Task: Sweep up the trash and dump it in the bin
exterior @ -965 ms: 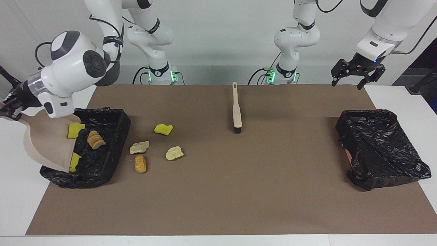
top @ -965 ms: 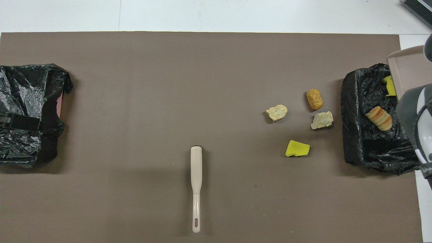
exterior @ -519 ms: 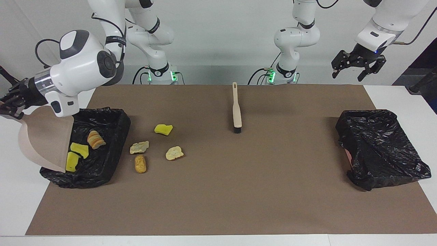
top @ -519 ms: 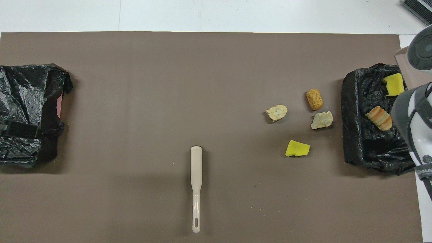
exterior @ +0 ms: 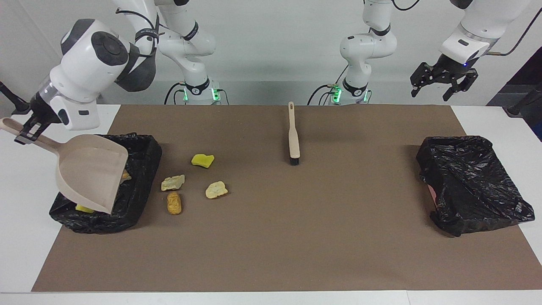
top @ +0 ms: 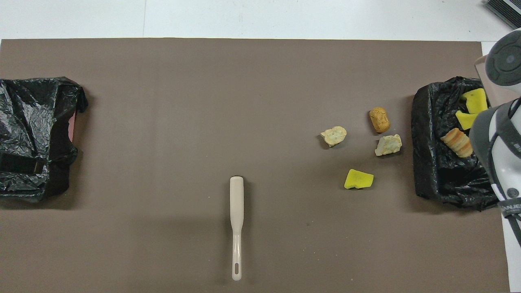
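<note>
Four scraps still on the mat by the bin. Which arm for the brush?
Probably left: the left gripper hangs open and free, while the right gripper holds the dustpan over the bin. The brush lies mid-table.
</note>
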